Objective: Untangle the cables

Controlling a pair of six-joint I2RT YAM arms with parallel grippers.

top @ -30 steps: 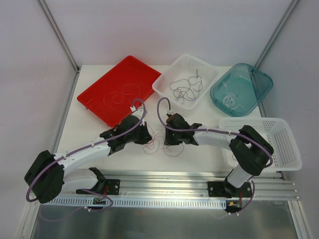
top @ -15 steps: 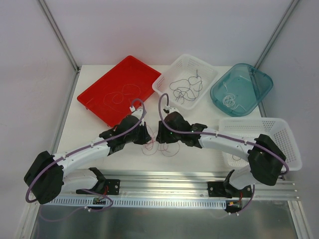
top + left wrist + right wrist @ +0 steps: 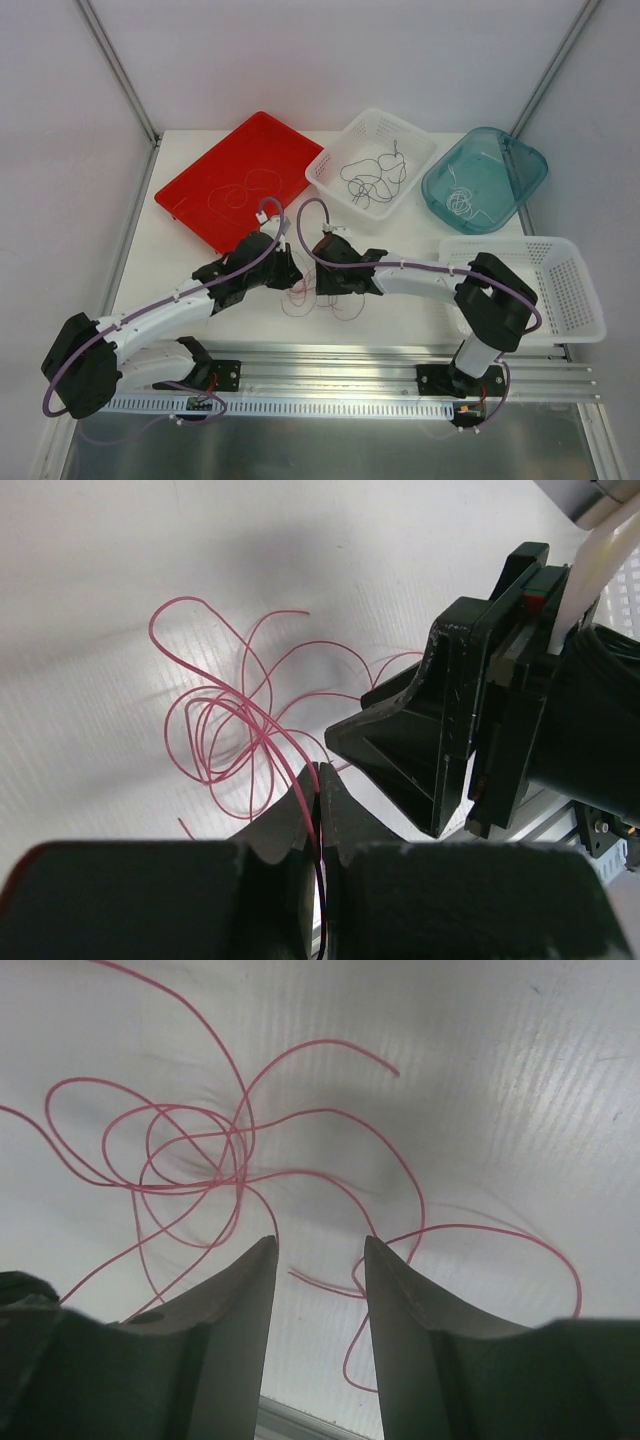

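Note:
A tangle of thin pink-red cables [image 3: 312,296] lies on the white table between my two grippers. In the left wrist view the loops [image 3: 225,730] spread ahead of my left gripper [image 3: 322,772], which is shut on one strand that runs down between the jaws. My left gripper [image 3: 291,272] sits just left of the tangle in the top view. My right gripper [image 3: 322,284] is open just right of it; in its wrist view the gripper [image 3: 320,1244] straddles loose strands [image 3: 200,1160] without gripping any.
A red tray [image 3: 190,195] with thin wires stands at the back left. A white basket [image 3: 428,150] holds dark wires, a teal bin [image 3: 525,165] holds whitish wire. A second white basket [image 3: 580,300] is at the right. An aluminium rail [image 3: 340,370] runs along the near edge.
My right gripper has moved only slightly at the tangle, close to my left gripper. The left arm has shifted only slightly and kept its grip.

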